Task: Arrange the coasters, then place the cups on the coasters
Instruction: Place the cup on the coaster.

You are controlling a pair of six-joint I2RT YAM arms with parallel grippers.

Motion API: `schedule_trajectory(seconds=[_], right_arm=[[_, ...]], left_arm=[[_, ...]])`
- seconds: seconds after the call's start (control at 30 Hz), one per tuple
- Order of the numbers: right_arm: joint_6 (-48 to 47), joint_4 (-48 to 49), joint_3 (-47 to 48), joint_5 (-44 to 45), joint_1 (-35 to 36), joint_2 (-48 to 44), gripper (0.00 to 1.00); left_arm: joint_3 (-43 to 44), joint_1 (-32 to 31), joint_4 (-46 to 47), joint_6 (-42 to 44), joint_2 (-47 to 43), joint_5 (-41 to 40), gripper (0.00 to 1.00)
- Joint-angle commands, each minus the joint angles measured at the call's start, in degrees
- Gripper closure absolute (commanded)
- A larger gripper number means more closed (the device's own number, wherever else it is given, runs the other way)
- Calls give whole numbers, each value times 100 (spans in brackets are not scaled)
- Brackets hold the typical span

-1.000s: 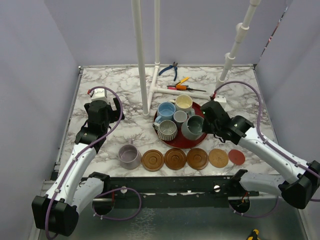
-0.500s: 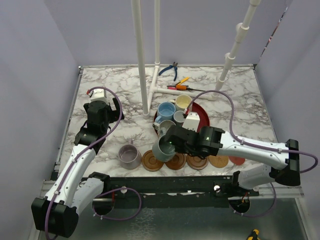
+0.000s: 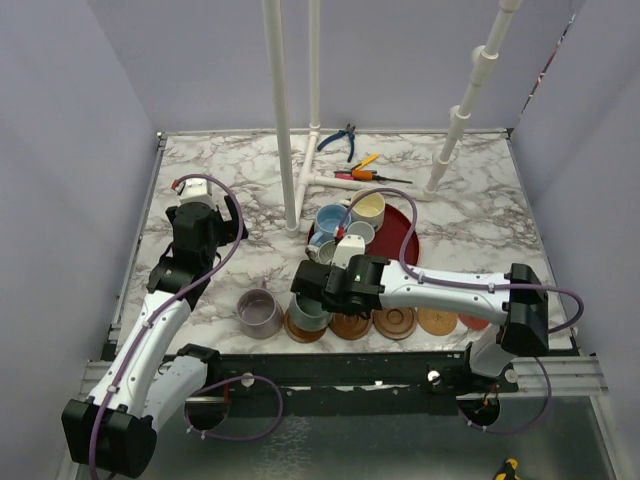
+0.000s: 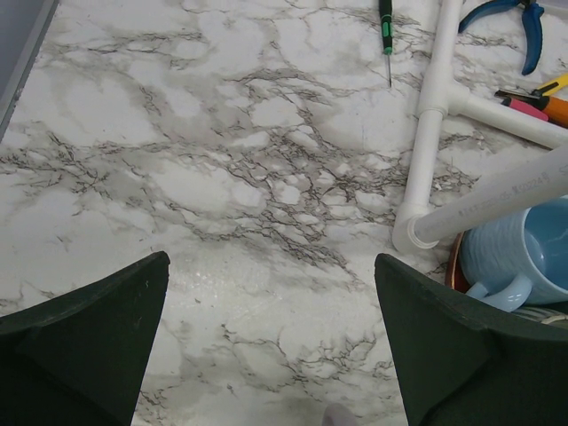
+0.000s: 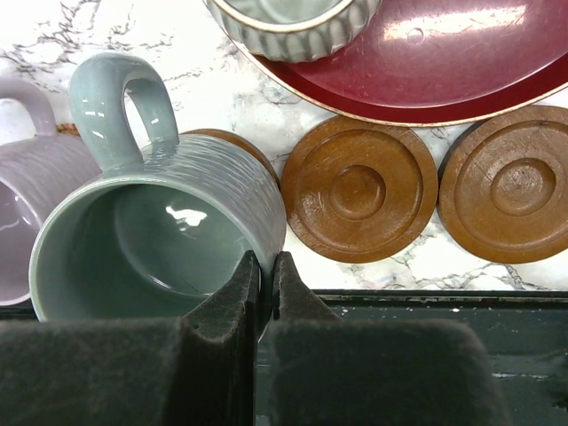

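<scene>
Already lined up just in front of the red tray (image 3: pixel 405 240), the coasters (image 5: pixel 358 189) carry the lavender cup (image 3: pixel 259 312). The right gripper (image 5: pixel 264 266) pinches the grey-green cup (image 5: pixel 204 177) by its rim over the next coaster. The left gripper (image 4: pixel 271 257) is spread wide, left of the tray. By the look of it, four cups (image 3: pixel 368 207) on the tray remain.

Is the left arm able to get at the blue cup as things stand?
Probably not straight on. The left gripper hangs open over the table, but the white pipe stands between it and the blue cup. It would likely have to come round the pipe.
</scene>
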Motion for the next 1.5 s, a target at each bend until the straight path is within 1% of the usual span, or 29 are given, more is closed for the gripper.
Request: schedule_trajectory(seconds=[0.0, 0.23, 0.6, 0.8, 0.97, 1.47], right_arm=[[172, 254, 208, 19, 68, 90, 100], [13, 223, 403, -45, 70, 452, 100], [-63, 229, 443, -163, 65, 729, 100], [-83, -2, 669, -189, 70, 986, 100], [-117, 14, 702, -222, 69, 1025, 100], [-103, -470, 1056, -202, 71, 1351, 100]], left_arm=[[-18, 13, 0, -16, -95, 129, 1], [-18, 16, 7, -16, -94, 129, 1], [-18, -4, -5, -9, -80, 131, 1], [-18, -6, -1, -9, -80, 129, 1], [-18, -11, -1, -9, -82, 129, 1], [-18, -32, -9, 2, -87, 104, 1]])
